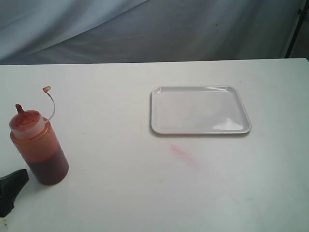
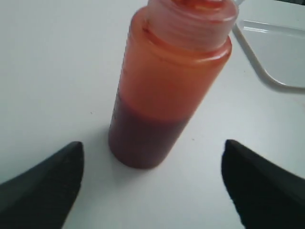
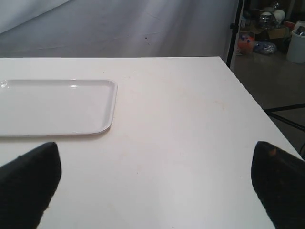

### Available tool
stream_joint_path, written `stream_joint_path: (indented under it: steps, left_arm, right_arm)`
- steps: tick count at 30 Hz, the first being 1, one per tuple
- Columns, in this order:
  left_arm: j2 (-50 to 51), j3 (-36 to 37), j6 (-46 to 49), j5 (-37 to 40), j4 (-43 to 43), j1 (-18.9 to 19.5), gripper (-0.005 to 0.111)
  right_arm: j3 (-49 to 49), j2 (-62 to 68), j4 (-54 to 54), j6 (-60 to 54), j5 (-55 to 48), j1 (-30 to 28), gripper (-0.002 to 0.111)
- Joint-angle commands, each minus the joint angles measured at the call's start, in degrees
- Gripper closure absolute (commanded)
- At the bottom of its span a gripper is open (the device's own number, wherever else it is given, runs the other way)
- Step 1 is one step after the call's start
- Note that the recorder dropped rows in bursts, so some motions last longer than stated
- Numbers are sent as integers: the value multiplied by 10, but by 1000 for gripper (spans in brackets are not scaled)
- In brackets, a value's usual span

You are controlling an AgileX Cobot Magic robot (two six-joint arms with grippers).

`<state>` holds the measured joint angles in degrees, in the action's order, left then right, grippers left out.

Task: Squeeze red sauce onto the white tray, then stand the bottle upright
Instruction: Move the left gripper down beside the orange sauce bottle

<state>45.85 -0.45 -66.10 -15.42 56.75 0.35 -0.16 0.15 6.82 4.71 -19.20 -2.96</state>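
Exterior: high, overlooking the whole desk (image 1: 145, 203).
Left wrist: close to the bottle (image 2: 162, 95).
Right wrist: low; white tray (image 3: 57, 107) shared by all.

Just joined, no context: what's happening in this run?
The bottle stands upright on the table, cap off, untouched. The left gripper is open and faces it at close range, not gripping. The right gripper is open away from the tray and holds nothing. Nothing has been squeezed onto the tray yet.

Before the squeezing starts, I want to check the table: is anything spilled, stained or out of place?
A faint pink smear stains the table beside the white tray, outside its rim, possibly wiped sauce. The bottle stands upright, its cap off.
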Motion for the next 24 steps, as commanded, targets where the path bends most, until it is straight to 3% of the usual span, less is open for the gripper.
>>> stream_joint_path:
  steps: [1, 24]
  left_arm:
    - [-3, 4, -131, 0, 100, -4, 13]
    - [-3, 4, -146, 6, 101, -4, 11]
  right_arm:
    - [2, -1, 5, 2, 5, -4, 3]
    - [2, -1, 5, 2, 5, -4, 3]
